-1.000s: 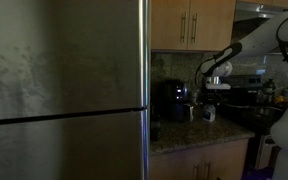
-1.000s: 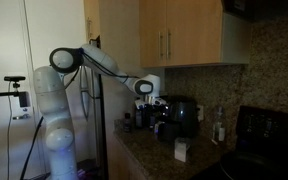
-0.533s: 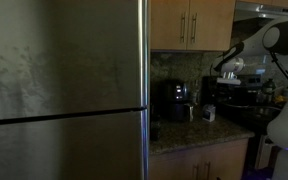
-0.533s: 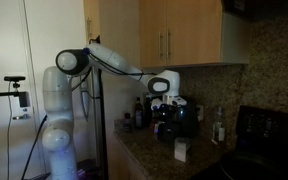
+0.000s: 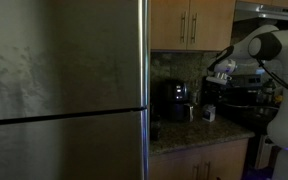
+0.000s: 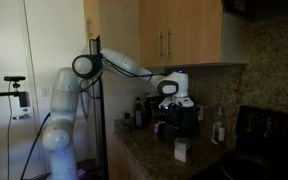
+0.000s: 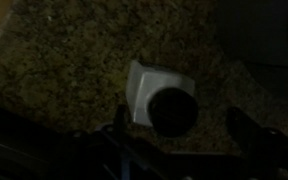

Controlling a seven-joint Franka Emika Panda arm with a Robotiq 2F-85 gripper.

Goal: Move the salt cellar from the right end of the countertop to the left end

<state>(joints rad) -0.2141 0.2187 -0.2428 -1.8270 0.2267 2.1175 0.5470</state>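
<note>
The salt cellar [image 7: 156, 97] is a small white container with a dark top, seen from above in the wrist view on the dark speckled countertop [image 7: 64, 60]. It also shows in both exterior views [image 5: 209, 113] [image 6: 181, 150], standing near the black air fryer [image 5: 174, 100]. My gripper [image 7: 184, 135] is open, its dark fingers spread to either side just below the cellar in the picture, not touching it. In the exterior views the gripper [image 6: 167, 103] [image 5: 211, 92] hangs above the counter, higher than the cellar.
A large steel fridge [image 5: 64, 90] fills one side. Wooden cabinets [image 6: 179, 35] hang above the counter. A black stove [image 6: 269, 135] stands past the counter's end. Bottles and small items [image 6: 134, 120] stand at the back beside the air fryer [image 6: 181, 120].
The arm has swung sideways along the counter, carrying the gripper towards the salt cellar. The cellar has not moved.
</note>
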